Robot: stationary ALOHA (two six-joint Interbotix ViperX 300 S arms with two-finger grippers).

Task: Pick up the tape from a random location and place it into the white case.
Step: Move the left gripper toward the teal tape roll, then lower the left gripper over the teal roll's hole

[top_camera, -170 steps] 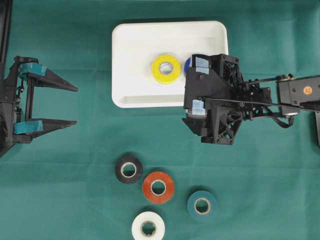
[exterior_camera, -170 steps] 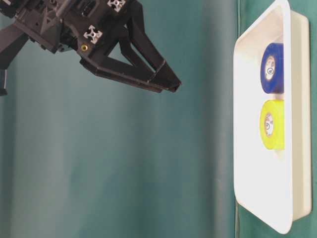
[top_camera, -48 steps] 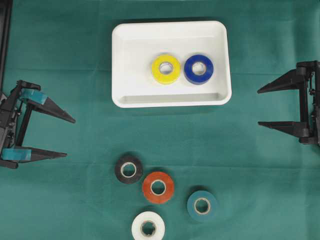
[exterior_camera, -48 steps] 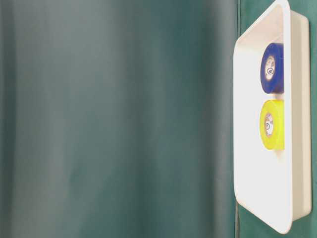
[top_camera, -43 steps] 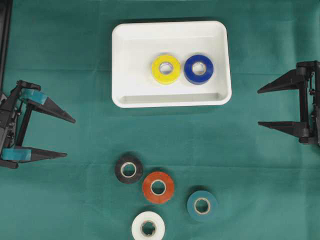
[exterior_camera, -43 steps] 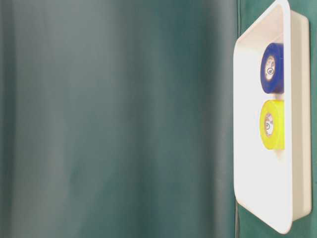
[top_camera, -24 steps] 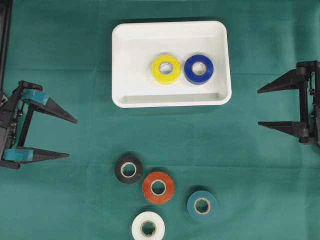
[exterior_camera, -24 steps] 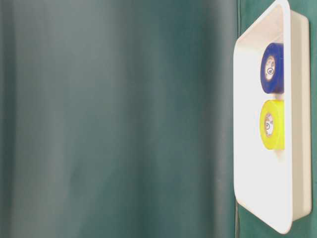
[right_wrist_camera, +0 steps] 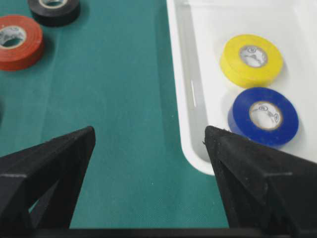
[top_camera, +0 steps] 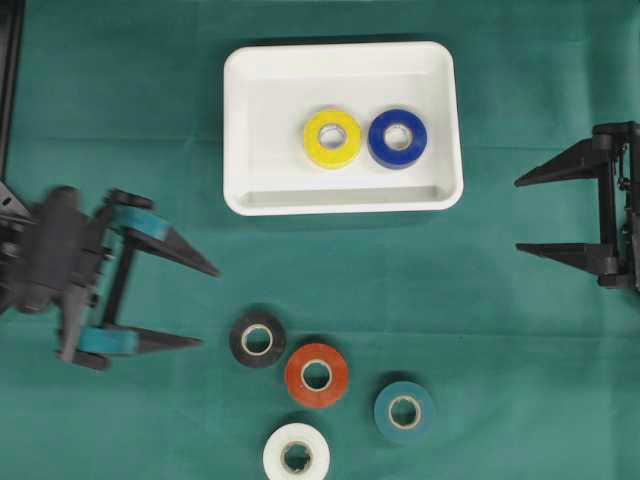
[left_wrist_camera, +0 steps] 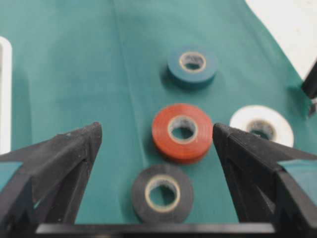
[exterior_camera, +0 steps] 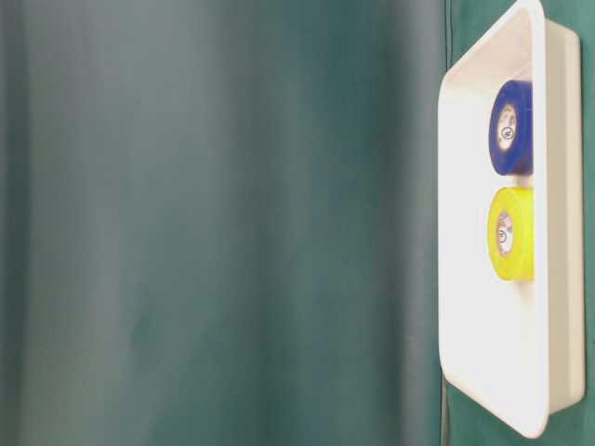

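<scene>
A dark green cloth [top_camera: 120, 120] covers the whole table, evenly lit

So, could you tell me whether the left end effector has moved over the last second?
Yes. The left end effector has advanced rightward, toward the black tape roll, jaws open.

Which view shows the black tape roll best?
Left wrist: the black tape roll lies close and whole between the open jaws. Overhead shows it whole but smaller; right wrist only partly, at the top edge; table-level not at all.
</scene>
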